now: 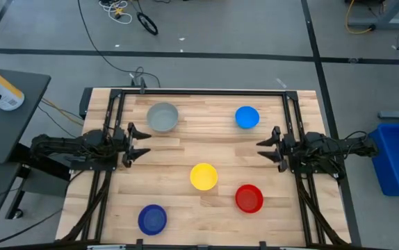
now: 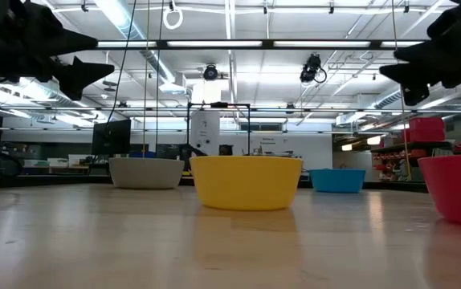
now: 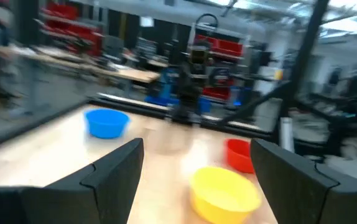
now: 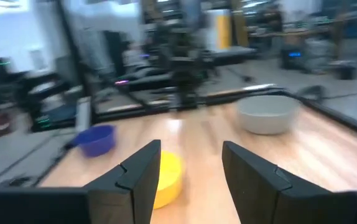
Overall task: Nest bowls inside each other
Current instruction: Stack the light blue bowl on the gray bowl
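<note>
The tabletop [image 1: 185, 201] is pale wood laid in narrow planks, smooth with a slight sheen, framed by black metal rails. Five small round bowls stand apart on it, none nested, all of smooth plastic with flared walls and flat bottoms.

Taking the yellow bowl [image 1: 204, 176] near the middle as landmark: the grey bowl [image 1: 163, 117] sits beyond it toward the far edge on the left arm's side and looks slightly the widest, matte and pale. The light blue bowl [image 1: 247, 117] sits toward the far edge on the right arm's side. The red bowl [image 1: 249, 198] lies just beside the yellow one, nearer the front on the right arm's side, close but not touching. The dark blue bowl [image 1: 152, 219] lies toward the front edge on the left arm's side, well apart.

The left gripper [image 1: 138, 143] hangs above the tabletop on the left of the yellow bowl, its dark angular fingers spread wide and holding nothing. The right gripper [image 1: 266, 146] hangs opposite, on the yellow bowl's right, its fingers parted more narrowly, also empty.
</note>
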Motion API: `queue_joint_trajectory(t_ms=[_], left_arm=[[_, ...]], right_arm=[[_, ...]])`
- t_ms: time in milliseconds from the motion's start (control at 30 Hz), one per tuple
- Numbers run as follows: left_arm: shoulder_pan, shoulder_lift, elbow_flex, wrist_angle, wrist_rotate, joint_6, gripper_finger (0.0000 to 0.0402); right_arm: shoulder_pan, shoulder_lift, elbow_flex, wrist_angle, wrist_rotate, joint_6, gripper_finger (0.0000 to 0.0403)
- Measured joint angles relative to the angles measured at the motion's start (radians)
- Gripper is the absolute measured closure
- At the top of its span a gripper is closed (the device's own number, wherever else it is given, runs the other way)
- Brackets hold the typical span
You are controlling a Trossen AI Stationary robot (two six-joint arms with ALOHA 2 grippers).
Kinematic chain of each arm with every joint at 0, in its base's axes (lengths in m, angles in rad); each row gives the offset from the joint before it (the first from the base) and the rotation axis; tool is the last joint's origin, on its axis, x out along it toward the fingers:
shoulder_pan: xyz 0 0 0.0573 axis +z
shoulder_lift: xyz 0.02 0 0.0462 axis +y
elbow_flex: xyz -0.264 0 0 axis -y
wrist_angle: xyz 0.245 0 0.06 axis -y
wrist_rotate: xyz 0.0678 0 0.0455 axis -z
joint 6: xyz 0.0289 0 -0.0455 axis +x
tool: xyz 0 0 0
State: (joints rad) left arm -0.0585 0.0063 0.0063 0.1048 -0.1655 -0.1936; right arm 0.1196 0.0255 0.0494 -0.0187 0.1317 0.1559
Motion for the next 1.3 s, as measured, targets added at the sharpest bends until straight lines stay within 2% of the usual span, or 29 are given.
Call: queue_joint_trajectory(t_ms=[67, 233, 433, 567, 767, 933, 1100, 1300], left_arm=[[0.0, 0.0, 0.0, 0.001, -0.003, 0.032, 0.0097], [0.001, 0.017, 0.0, 0.001, -0.035, 0.072, 0.0097], [0.043, 0.145, 0.0, 0.052, -0.054, 0.097, 0.0097], [0.089, 0.285, 0.026, 0.072, -0.054, 0.114, 0.0097], [0.17, 0.529, 0.128, 0.113, -0.055, 0.18, 0.0097], [0.241, 0.72, 0.219, 0.136, -0.029, 0.232, 0.0097], [0.325, 0.86, 0.269, 0.159, -0.015, 0.273, 0.0097], [0.42, 0.92, 0.271, 0.221, 0.035, 0.309, 0.0097]], right_arm=[[-0.003, 0.013, 0.0, -0.001, 0.037, -0.036, 0.0222], [-0.041, 0.128, 0.0, 0.076, 0.043, -0.065, 0.0223], [-0.119, 0.433, 0.029, 0.25, 0.012, -0.029, 0.0211], [-0.164, 0.692, 0.168, 0.297, -0.049, -0.062, 0.021], [-0.219, 1.07, 0.452, 0.221, -0.084, -0.192, 0.0208], [-0.292, 1.3, 0.588, 0.197, -0.085, -0.262, 0.021], [-0.376, 1.389, 0.627, 0.211, -0.089, -0.298, 0.0207], [-0.504, 1.317, 0.628, 0.094, -0.08, -0.331, 0.0197]])
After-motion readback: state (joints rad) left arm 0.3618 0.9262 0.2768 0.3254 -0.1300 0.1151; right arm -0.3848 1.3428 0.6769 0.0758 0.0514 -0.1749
